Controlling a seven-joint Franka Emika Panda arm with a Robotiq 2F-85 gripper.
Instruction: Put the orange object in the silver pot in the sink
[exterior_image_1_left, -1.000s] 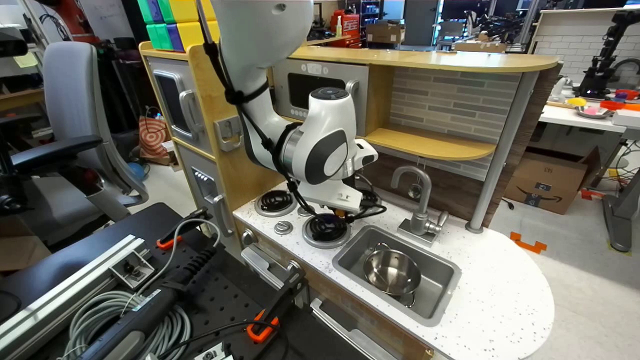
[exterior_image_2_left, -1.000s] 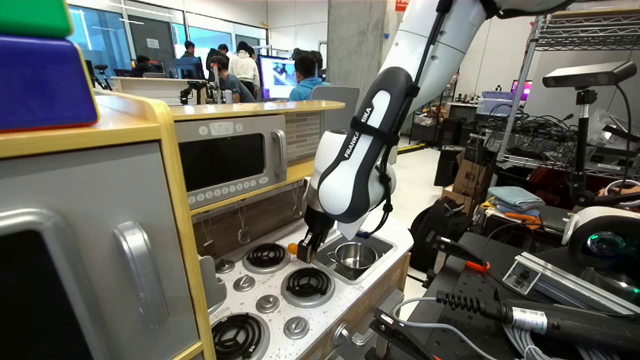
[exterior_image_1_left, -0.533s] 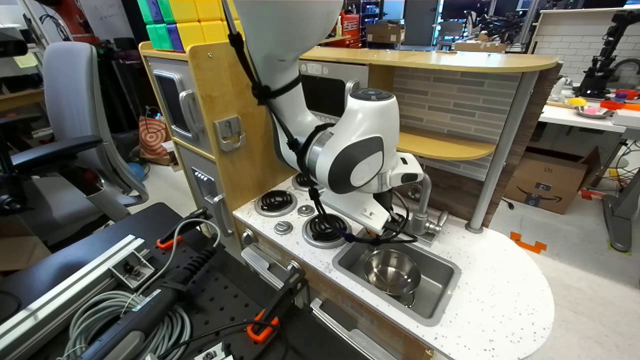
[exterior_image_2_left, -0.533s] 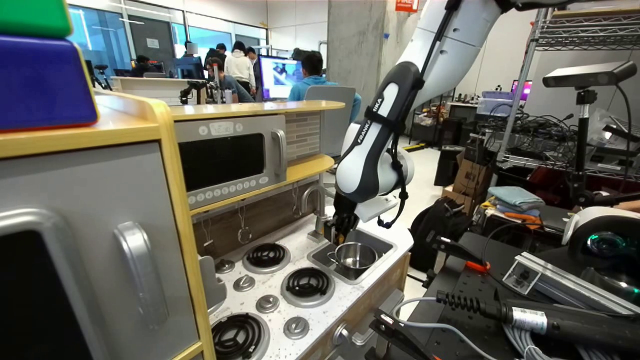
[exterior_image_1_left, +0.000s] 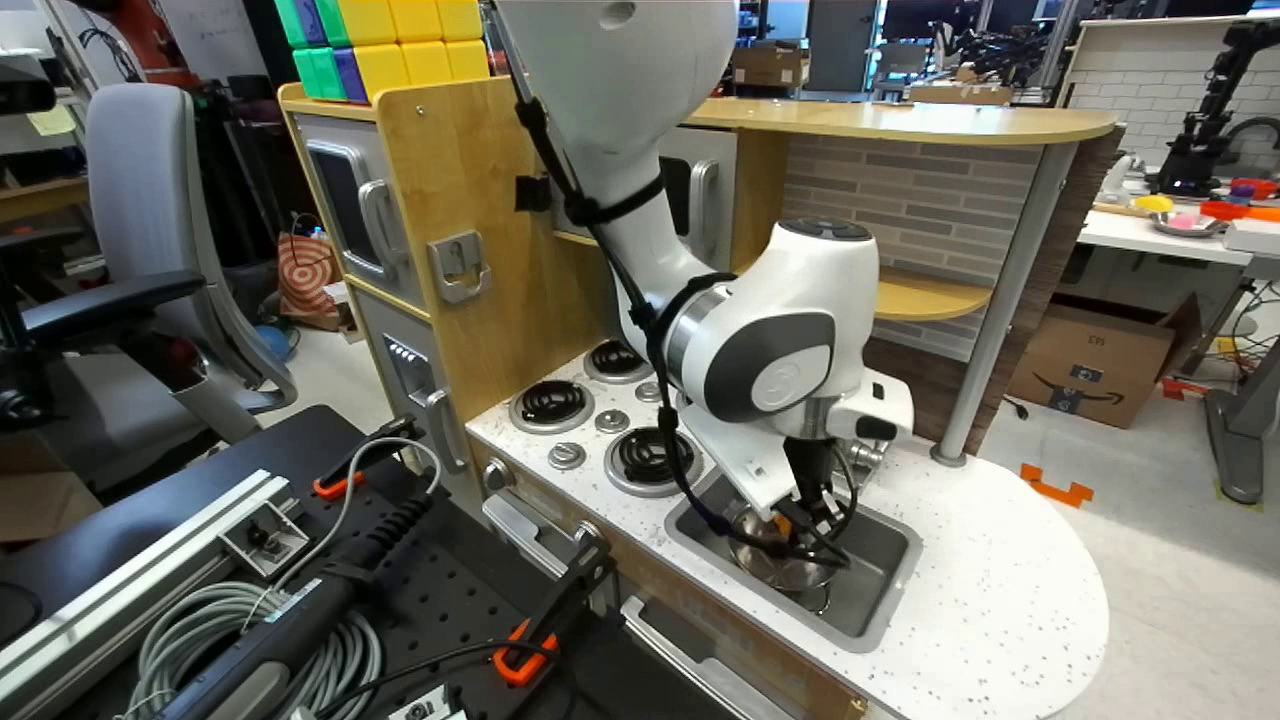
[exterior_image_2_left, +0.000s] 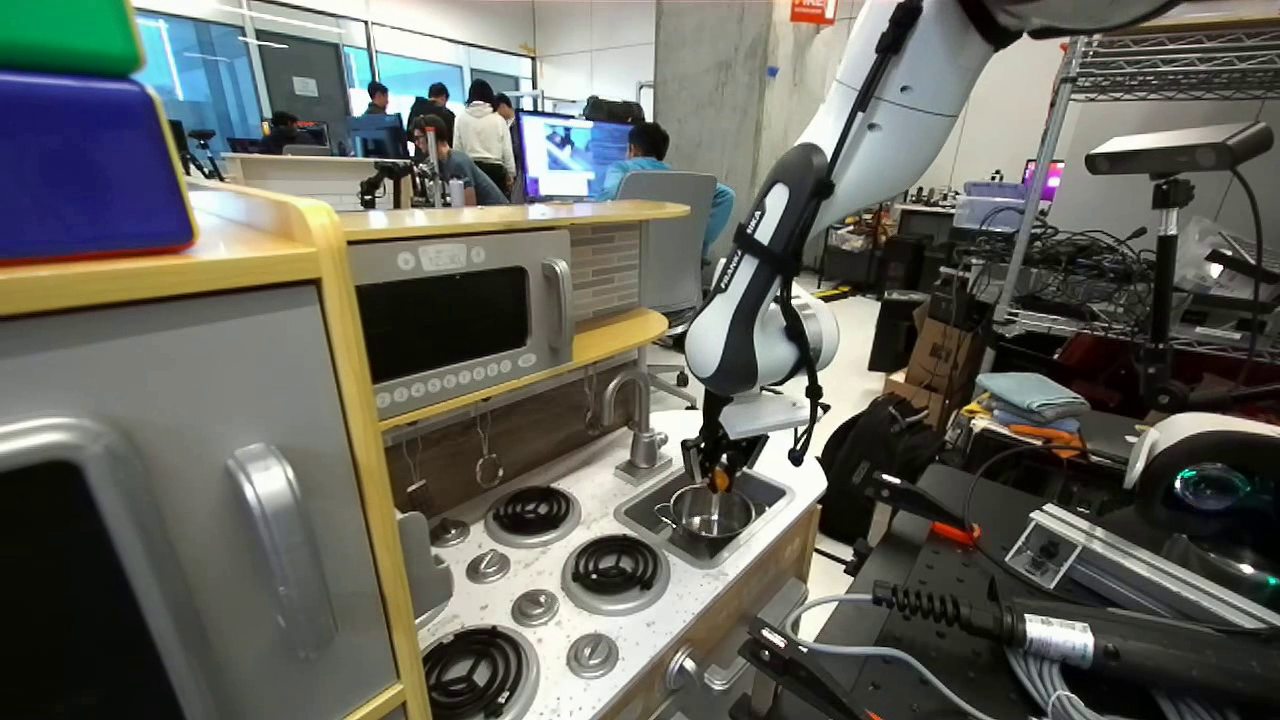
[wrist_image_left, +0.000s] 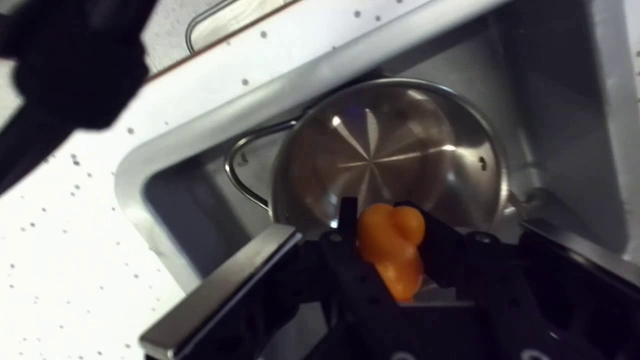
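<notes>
Got the orange object (wrist_image_left: 390, 245) clamped between the fingers (wrist_image_left: 348, 220), over the silver pot (wrist_image_left: 465, 132) in the sink (wrist_image_left: 131, 184). Glossy, kinda lumpy, with two rounded bumps at one end. Running lengthwise along the fingers in the wrist view, pointing bumps-first toward the tips.

- Set into the bench (exterior_image_1_left: 1000, 560): sink (wrist_image_left: 555, 115); standing inside, close to the front wall, pot (wrist_image_left: 470, 175).
- Over the pot: end effector (wrist_image_left: 380, 215), with object (wrist_image_left: 392, 247) within its grasp; height relative to the pot's rim not certain.
- On the bench, just beside the sink's back edge: faucet (exterior_image_2_left: 645, 442).
- On the bench, left of the sink in both exterior views: burners (exterior_image_2_left: 617, 565), with knobs (exterior_image_2_left: 535, 606) among them.
- Behind and above the burners: microwave (exterior_image_2_left: 450, 320); beneath, hanging utensils (exterior_image_2_left: 418, 493).
- To the right of the microwave, level with its base: shelf (exterior_image_2_left: 625, 332).
- To the left of burners and microwave: cabinet (exterior_image_1_left: 470, 150), with blocks (exterior_image_1_left: 400, 60) on top.
</notes>
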